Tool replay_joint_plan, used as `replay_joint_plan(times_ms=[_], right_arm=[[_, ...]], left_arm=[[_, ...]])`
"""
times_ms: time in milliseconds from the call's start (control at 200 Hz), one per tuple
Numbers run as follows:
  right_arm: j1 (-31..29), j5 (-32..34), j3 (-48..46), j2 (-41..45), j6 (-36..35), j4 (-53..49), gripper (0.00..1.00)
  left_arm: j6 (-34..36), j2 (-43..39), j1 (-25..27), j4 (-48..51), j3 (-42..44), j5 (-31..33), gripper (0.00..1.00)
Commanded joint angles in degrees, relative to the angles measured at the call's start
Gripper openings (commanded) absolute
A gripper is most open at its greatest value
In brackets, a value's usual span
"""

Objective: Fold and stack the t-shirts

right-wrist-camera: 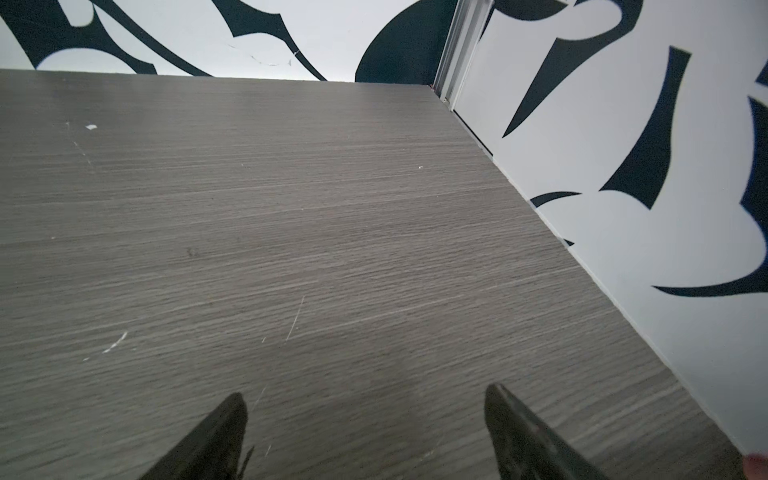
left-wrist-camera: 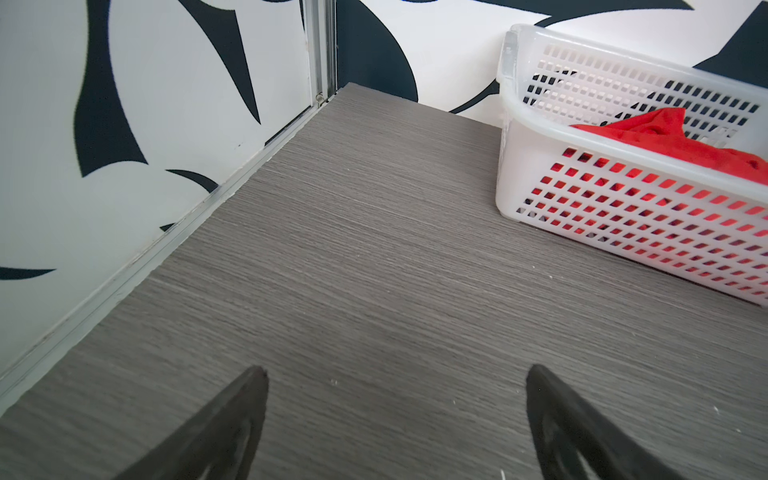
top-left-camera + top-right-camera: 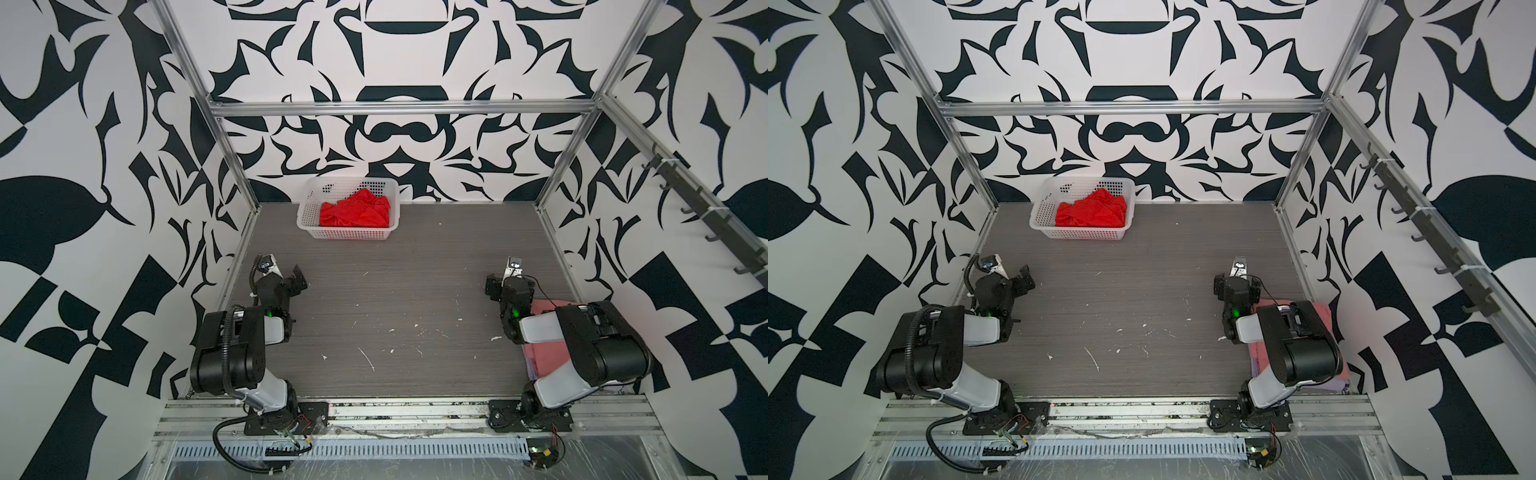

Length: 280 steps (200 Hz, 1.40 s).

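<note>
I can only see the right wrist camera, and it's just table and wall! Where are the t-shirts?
Observer: A red t-shirt lies crumpled in the white basket at the far edge of the table.
Operator: Any more?
Observer: A pink t-shirt lies flat at the table's right edge, partly hidden under the right arm.
Operator: Is the other gripper holding something?
Observer: No, the left gripper is open and empty above bare table.

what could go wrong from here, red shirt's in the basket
The red t-shirt lies crumpled in the white basket; pulling it out may snag the lattice and drag the basket along. The pink t-shirt lies flat under the right arm, so a low swing might brush it and rumple it.
</note>
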<state>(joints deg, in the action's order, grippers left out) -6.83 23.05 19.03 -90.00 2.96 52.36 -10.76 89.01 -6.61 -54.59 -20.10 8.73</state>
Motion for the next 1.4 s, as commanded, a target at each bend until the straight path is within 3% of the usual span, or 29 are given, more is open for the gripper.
replay_joint_plan(times_ms=[0, 1395], right_arm=[[0.1, -0.7, 0.5, 0.4, -0.4, 2.3, 1.00], [0.4, -3.2, 0.9, 0.5, -0.7, 1.4, 1.00]], left_arm=[[0.6, 0.7, 0.2, -1.1, -0.1, 0.3, 0.99], [3.9, 1.1, 2.3, 1.9, -1.9, 0.8, 0.99]])
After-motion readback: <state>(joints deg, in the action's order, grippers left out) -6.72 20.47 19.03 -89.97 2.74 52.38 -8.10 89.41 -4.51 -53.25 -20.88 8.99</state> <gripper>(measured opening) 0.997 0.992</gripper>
